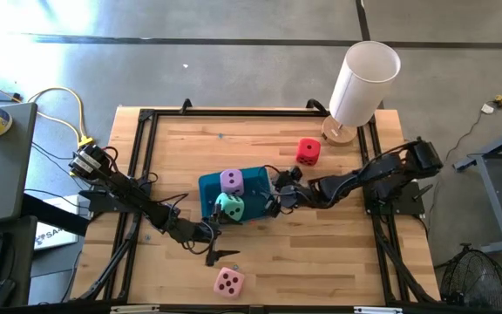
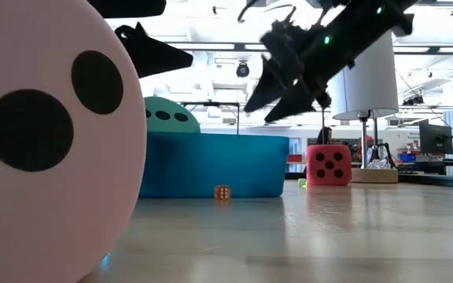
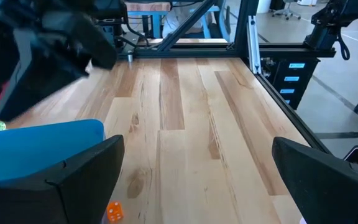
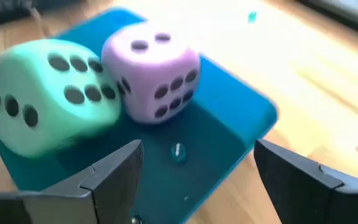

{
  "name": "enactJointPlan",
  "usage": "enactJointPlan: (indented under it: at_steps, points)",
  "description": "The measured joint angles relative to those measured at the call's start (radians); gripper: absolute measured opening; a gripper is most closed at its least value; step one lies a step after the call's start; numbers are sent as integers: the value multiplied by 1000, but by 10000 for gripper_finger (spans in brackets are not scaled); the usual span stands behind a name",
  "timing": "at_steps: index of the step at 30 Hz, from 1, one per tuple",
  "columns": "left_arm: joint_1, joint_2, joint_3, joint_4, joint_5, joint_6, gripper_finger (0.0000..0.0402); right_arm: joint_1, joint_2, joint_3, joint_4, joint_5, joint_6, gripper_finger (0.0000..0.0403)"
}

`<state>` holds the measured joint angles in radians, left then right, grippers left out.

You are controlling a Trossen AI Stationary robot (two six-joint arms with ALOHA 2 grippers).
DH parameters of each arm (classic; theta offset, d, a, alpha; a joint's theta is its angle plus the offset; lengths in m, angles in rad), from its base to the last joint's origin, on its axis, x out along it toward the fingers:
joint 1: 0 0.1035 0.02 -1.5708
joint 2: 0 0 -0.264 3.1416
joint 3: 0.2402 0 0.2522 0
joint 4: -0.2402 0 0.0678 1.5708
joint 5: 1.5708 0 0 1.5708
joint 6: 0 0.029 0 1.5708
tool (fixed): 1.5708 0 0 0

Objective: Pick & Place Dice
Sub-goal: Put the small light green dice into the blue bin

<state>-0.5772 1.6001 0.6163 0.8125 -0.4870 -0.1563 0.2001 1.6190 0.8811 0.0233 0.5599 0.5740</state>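
Observation:
A teal tray point(image 1: 253, 185) lies mid-table, and in it rest the lilac die point(image 1: 232, 180) and the mint green die point(image 1: 230, 208), side by side. The red die point(image 1: 308, 152) sits on the wood toward the far right. The pink die point(image 1: 228, 282) sits by the near edge and fills the left of the low view point(image 2: 46, 141). My right gripper point(image 1: 279, 190) hovers open at the tray's right end, looking onto both tray dice point(image 4: 48, 93) point(image 4: 154, 74). My left gripper point(image 1: 213, 242) stands open just off the tray's near edge, nothing between its fingers.
A white cylinder on a round wooden base point(image 1: 360, 87) stands at the far right corner. A black frame rail point(image 1: 138, 166) runs round the tabletop. A tiny orange die point(image 2: 222, 192) lies on the wood before the tray. Bare wood stretches right of the tray's near side point(image 3: 216, 124).

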Motion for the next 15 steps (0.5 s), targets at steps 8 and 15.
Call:
enactJointPlan:
  at_steps: [8,15]
  points:
    - [-1,0,0,-6,0,-2,400,50,-76,2,-312,103,279,299]
    - [-1,0,0,-8,0,-15,400,49,-70,2,-604,149,558,299]
